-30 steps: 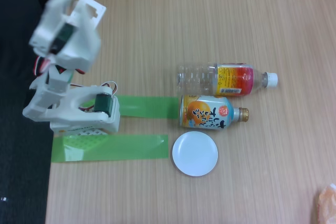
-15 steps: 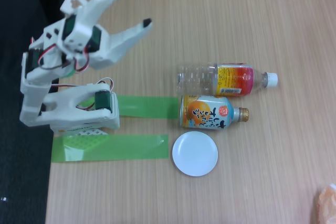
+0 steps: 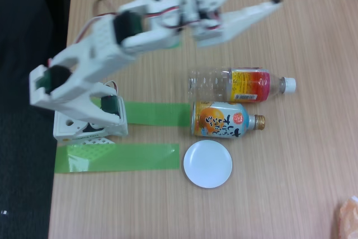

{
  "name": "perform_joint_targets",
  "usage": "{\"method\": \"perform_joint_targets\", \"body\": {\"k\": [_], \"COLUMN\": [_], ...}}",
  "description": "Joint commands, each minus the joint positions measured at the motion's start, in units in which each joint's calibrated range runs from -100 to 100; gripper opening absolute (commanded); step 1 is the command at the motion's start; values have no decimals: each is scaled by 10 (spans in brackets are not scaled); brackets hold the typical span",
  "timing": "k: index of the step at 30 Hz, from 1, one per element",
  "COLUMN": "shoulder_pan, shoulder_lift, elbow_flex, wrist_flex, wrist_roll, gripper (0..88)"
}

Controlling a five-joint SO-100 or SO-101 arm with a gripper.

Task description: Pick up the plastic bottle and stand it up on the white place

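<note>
Hobby or lab-style robot workbench, pale wood-grain tabletop (image 3: 168, 205) — strips of green tape (image 3: 120, 157) marking positions beside the bolted-down base of a white 3D-printed arm (image 3: 100, 54), black floor past the table edge — no household fittings

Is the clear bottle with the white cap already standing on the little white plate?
No, the plastic bottle lies on its side on the table, apart from the white plate, with the orange-printed can-bottle between them.
</note>
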Motion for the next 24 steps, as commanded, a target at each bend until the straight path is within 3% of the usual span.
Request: {"method": "perform_joint_targets", "body": {"k": [1, 15, 24], "shoulder_pan": [-4, -17, -15], "shoulder_lift": [83, 228, 287], "elbow_flex": [-57, -56, -55], "wrist_flex": [-16, -13, -19], "wrist_roll": [33, 199, 270], "gripper": [272, 272, 272]}}
